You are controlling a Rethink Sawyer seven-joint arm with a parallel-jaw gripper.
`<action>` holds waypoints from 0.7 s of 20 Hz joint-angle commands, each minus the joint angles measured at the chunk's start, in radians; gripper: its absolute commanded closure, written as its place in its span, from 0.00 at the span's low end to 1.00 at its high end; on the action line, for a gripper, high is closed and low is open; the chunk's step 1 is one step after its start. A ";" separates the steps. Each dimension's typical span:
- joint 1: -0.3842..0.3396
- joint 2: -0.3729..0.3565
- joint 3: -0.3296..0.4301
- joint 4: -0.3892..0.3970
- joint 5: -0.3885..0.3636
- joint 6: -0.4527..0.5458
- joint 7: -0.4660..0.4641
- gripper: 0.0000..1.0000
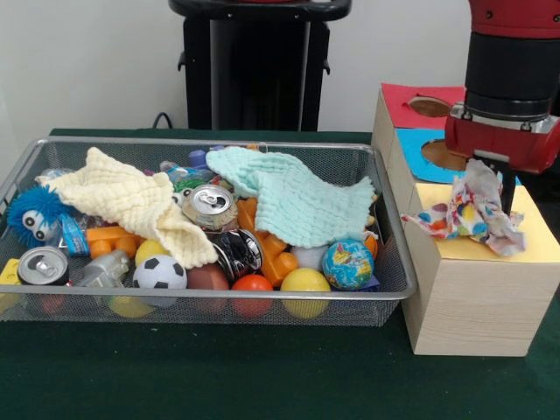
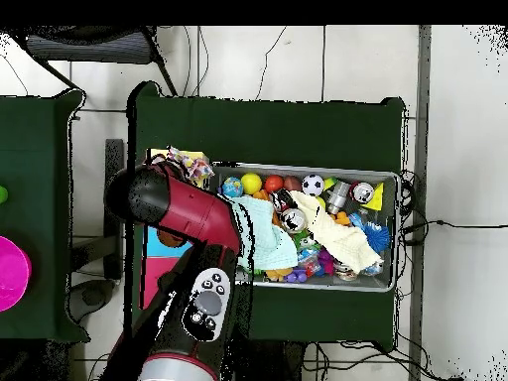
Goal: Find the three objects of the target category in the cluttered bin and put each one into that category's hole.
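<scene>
My gripper (image 1: 492, 197) hangs over the yellow top (image 1: 534, 236) of the pale wooden box at the right. It is shut on a white cloth printed with coloured dots (image 1: 468, 212), whose lower part drapes on the yellow top. The cloth hides the yellow-topped hole. In the overhead view the cloth (image 2: 189, 165) shows beside my arm, which hides the gripper. The wire mesh bin (image 1: 219, 297) stands left of the box, full of clutter. No other printed cloth shows in the bin.
A cream waffle cloth (image 1: 131, 201) and a mint waffle cloth (image 1: 293, 197) lie over balls, cans and toys in the bin. Blue-topped (image 1: 442, 156) and red-topped (image 1: 429, 107) openings lie behind the yellow top. The pedestal (image 1: 258, 66) stands behind the bin.
</scene>
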State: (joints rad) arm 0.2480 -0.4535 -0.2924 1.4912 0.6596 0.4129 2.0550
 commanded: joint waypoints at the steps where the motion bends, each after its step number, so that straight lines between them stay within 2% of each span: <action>1: -0.019 0.094 0.041 -0.021 -0.074 0.160 0.150 1.00; 14: -0.044 0.148 0.071 -0.051 -0.083 0.206 0.109 1.00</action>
State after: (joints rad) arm 0.2448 -0.3906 -0.2924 1.4419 0.6553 0.4851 2.0550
